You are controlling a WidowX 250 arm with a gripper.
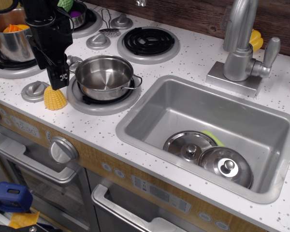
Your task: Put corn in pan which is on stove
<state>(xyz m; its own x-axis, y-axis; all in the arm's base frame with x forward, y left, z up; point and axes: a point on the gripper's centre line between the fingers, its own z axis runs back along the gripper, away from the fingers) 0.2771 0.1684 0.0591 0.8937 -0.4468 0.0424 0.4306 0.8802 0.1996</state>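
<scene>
The corn [54, 98], a small yellow dome-shaped cob piece, stands on the white speckled stove top [183, 63] just left of the front burner. The pan [104, 76], a shallow shiny steel pot with wire loop handles, sits empty on that burner, right of the corn. My black gripper [58, 83] hangs straight down over the corn, its tip at or just above the cob's top. Its fingers read as one dark block, so I cannot tell whether they are open or shut.
A taller steel pot with orange food [12, 36] sits on the left burner. A small bowl with a purple item [77, 14] is at the back. The sink [154, 104] with two lids [188, 145] and a faucet [241, 43] lies to the right. Silver knobs [35, 91] stand by the burners.
</scene>
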